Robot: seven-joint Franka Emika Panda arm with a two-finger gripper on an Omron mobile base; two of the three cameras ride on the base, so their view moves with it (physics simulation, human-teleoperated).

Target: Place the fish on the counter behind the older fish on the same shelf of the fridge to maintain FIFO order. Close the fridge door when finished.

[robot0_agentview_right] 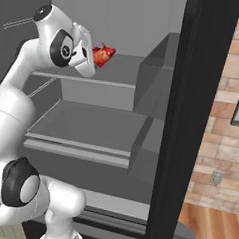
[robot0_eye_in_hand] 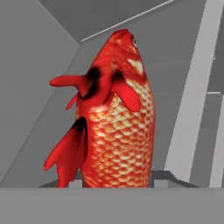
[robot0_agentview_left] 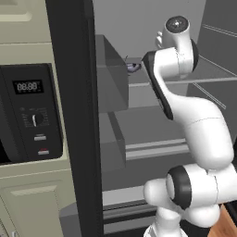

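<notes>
My gripper [robot0_agentview_right: 93,57] is shut on the orange-red fish [robot0_agentview_right: 104,55] and holds it inside the open fridge [robot0_agentview_right: 117,21], just above the uppermost shelf [robot0_agentview_right: 122,71]. In the hand view the fish [robot0_eye_in_hand: 116,127] stands head up, close in front of the camera, and covers most of the fingertips. The older fish [robot0_agentview_left: 134,67], grey-silver, lies on the same shelf [robot0_agentview_left: 208,76], partly hidden behind my arm. Both fridge doors stand open: one black fridge door [robot0_agentview_left: 74,120] on the left and another [robot0_agentview_right: 177,120] on the right. The counter is out of view.
Grey door bins [robot0_agentview_left: 111,78] [robot0_agentview_right: 154,78] jut in from both doors beside the shelves. Lower grey shelves [robot0_agentview_right: 91,127] lie below. A black built-in microwave [robot0_agentview_left: 30,113] sits left of the fridge, and a brick wall [robot0_agentview_right: 220,147] rises on the right.
</notes>
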